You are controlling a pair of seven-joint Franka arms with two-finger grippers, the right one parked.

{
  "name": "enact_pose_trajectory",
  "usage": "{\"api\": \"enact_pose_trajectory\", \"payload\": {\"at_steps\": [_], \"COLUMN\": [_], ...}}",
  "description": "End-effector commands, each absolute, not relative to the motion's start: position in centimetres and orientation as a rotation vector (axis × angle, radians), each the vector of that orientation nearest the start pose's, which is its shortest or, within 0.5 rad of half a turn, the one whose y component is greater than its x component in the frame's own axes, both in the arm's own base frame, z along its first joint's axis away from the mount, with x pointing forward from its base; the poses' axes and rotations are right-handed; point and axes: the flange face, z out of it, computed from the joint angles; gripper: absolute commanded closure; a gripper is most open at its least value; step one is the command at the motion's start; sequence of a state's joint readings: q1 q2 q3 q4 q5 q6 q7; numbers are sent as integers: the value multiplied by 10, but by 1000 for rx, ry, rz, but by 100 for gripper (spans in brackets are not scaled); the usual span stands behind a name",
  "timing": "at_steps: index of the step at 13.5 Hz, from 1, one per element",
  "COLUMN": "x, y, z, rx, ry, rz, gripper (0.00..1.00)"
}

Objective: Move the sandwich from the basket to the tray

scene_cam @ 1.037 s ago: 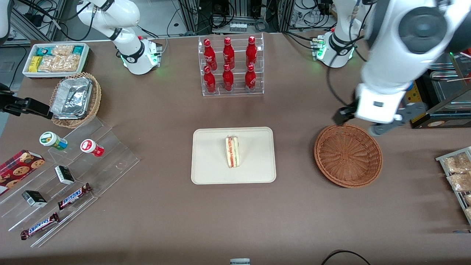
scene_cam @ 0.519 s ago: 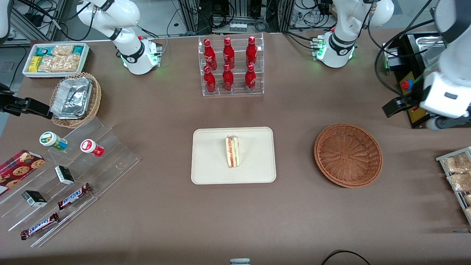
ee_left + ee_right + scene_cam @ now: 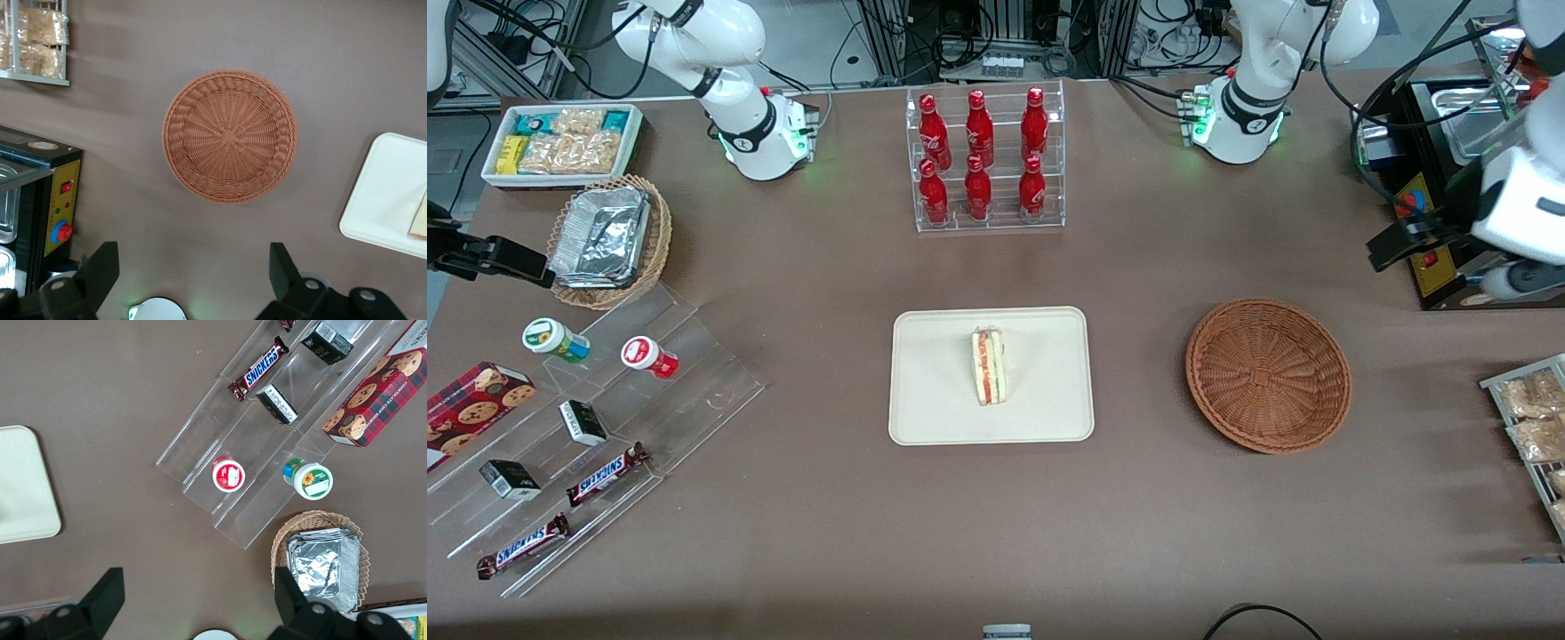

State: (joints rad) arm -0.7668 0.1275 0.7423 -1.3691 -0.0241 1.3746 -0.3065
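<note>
Now the brown table [image 3: 1192,533] spreads under everything, and on it, about midway along, lies the tray [image 3: 934,391], flat and cream-white. The sandwich [image 3: 989,365] rests on that tray near its middle, cut edge up so the red and yellow-green layers show; from my wrist only a corner of it [image 3: 420,220] peeks in at the tray's [image 3: 387,193] edge. Toward my end of the table sits the basket [image 3: 1268,374], round and reddish-brown, with nothing in it; my wrist camera looks straight down into its woven bowl [image 3: 230,137]. A black box with a red button [image 3: 59,213] stands near the basket, toward my side. My gripper [image 3: 190,280] hangs high above the table, well apart from the basket and farther from the front camera than it, out at the working arm's end [image 3: 1449,244]. Its two fingers [image 3: 100,267] are spread wide, and nothing is held between them.
</note>
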Motion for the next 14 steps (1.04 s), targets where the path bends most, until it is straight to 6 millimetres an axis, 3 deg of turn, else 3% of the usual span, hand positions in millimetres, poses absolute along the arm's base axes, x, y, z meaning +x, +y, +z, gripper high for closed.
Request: {"api": "enact_pose_trajectory", "payload": {"at_steps": [1,2,3,4,8,10,12,14], "x": [553,549,544,539,518,503,494,498], "y": [-9,7,-1,7,1,19,13,7], "z": [660,659,658,660,667,670,674,675], "rx": [-3130,-3146,-3154,-3162,-3165,-3140,-3139,-3131], "ry": [-323,-301,-232,-243,-206,-233,-159,-156], "rz": [127,163,221,233,230,214,160,135], "gripper": [1,1,1,1,1,1,1,1]}}
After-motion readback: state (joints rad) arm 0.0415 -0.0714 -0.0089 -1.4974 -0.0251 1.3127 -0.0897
